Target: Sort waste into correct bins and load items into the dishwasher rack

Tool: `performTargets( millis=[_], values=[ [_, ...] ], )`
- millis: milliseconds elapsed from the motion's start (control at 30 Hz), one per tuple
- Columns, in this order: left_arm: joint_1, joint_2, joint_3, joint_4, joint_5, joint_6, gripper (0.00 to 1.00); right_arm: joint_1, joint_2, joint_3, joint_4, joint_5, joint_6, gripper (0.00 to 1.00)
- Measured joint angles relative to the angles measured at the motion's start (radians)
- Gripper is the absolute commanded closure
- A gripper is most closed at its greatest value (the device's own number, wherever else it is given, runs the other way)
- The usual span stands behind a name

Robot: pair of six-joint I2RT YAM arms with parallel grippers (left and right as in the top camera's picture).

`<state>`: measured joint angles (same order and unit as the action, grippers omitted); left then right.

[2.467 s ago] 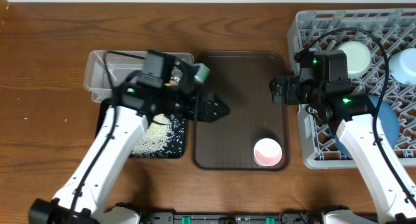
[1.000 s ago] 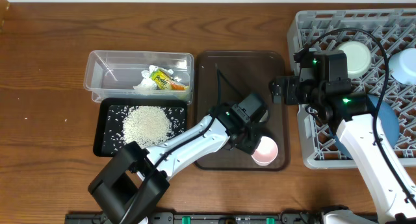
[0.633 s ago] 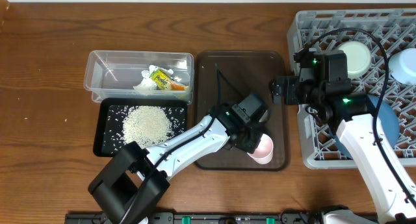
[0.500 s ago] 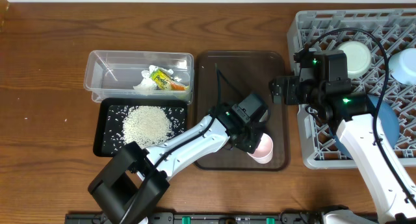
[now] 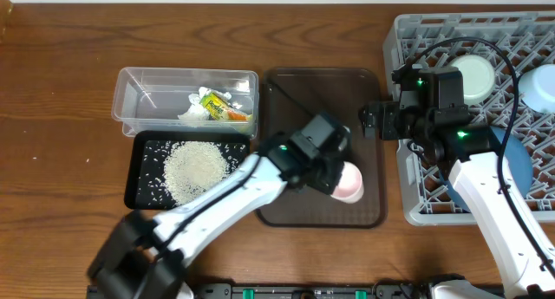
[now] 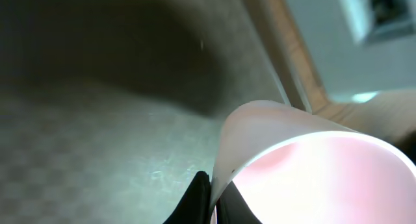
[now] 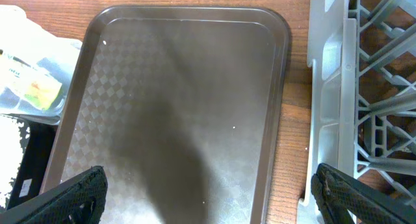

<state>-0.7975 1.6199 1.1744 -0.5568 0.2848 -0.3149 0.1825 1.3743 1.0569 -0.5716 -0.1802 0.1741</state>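
Observation:
My left gripper (image 5: pixel 340 179) is shut on the rim of the pink cup (image 5: pixel 350 183), which hangs tilted above the brown tray (image 5: pixel 312 100). The left wrist view shows the two dark fingers (image 6: pixel 198 199) pinching the cup (image 6: pixel 305 172) wall, one inside and one outside. My right gripper (image 5: pixel 371 121) hovers open over the tray's right edge, beside the grey dishwasher rack (image 5: pixel 399 39). In the rack sit a mint-white bowl (image 5: pixel 475 76), a light-blue bowl (image 5: pixel 539 89) and a blue plate (image 5: pixel 513 165). The clear tub (image 5: pixel 130 100) holds the tissue (image 5: pixel 192 113) and wrapper (image 5: pixel 215 104). Rice (image 5: pixel 195 165) lies in the black tray (image 5: pixel 132 173).
In the right wrist view the brown tray (image 7: pixel 182 87) lies bare below the open right gripper (image 7: pixel 214 198), with the rack wall (image 7: pixel 325 87) to its right and the tub corner (image 7: pixel 32 87) to its left. Wooden tabletop surrounds everything.
The left arm came from the bins to the cup, shut on its rim, then lifted it up and slightly back over the brown tray. The right arm has stayed still.

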Motion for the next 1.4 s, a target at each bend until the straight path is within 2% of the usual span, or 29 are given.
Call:
performTargets(
  millis=[200,300,533,700,867,967,1133,1400],
  values=[
    [0.105,-0.106,0.000,-0.019,0.006,-0.003,0.94,0.000,0.000,0.000,0.000,0.000,0.000,0.01],
    [0.199,-0.141,0.000,-0.021,0.063,-0.003,0.94,0.000,0.000,0.000,0.000,0.000,0.000,0.01],
    [0.457,-0.151,-0.001,-0.039,0.367,0.005,0.94,0.000,0.000,0.000,-0.002,-0.079,-0.006,0.01],
    [0.571,-0.152,-0.001,-0.039,0.616,0.053,0.94,0.000,0.000,0.000,0.052,-0.377,-0.129,0.01],
    [0.623,-0.151,-0.002,-0.040,0.815,0.114,0.94,-0.006,0.000,0.000,0.136,-0.791,-0.275,0.01],
    [0.623,-0.151,-0.002,-0.038,0.911,0.142,0.94,-0.005,-0.001,0.000,0.174,-0.972,-0.325,0.01],
    [0.620,-0.151,-0.002,0.011,1.012,0.164,0.94,-0.005,-0.001,0.000,0.177,-1.086,-0.358,0.01],
    [0.602,-0.151,-0.002,0.170,1.112,0.142,0.94,0.011,-0.001,0.000,0.180,-1.133,-0.370,0.02]
  ],
)
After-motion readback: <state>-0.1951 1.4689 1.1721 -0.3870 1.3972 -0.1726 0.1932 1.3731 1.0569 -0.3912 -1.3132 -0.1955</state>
